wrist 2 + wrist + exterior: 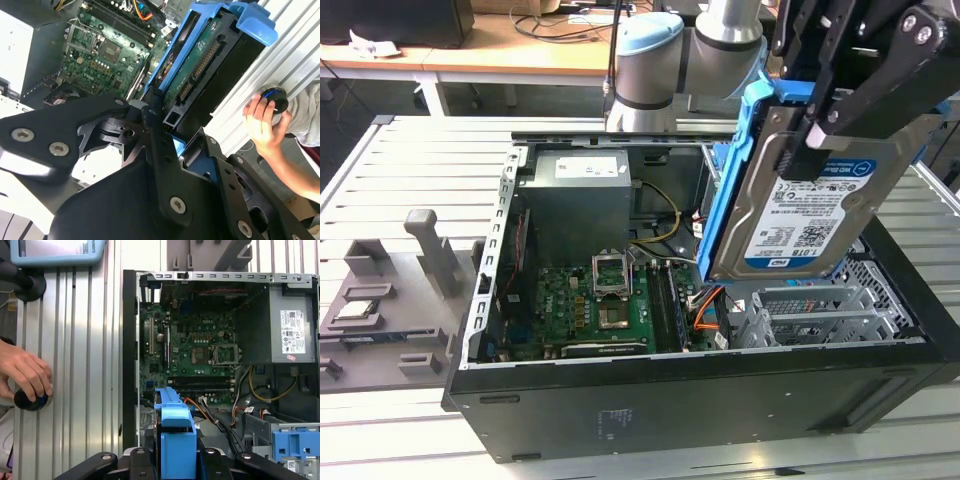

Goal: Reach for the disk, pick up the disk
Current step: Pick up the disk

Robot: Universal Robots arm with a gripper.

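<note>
Disk (810,205) clamped in the claw (820,125) at its upper end, hanging clear above the open computer case (720,400), over the drive cage (810,310) at the exterior view's right. Long axis near upright and slightly tilted, label facing the exterior camera, blue rail (730,190) along the edge toward the motherboard (600,310). Hand (25,372) resting on the counter (85,390) beside the case, well apart from the claw.

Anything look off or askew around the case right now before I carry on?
A person's hand rests on a small round black knob on the slatted table beside the open black computer case. The silver-grey hard drive with blue rails hangs tilted in the gripper, above the case. Nothing looks damaged.
</note>
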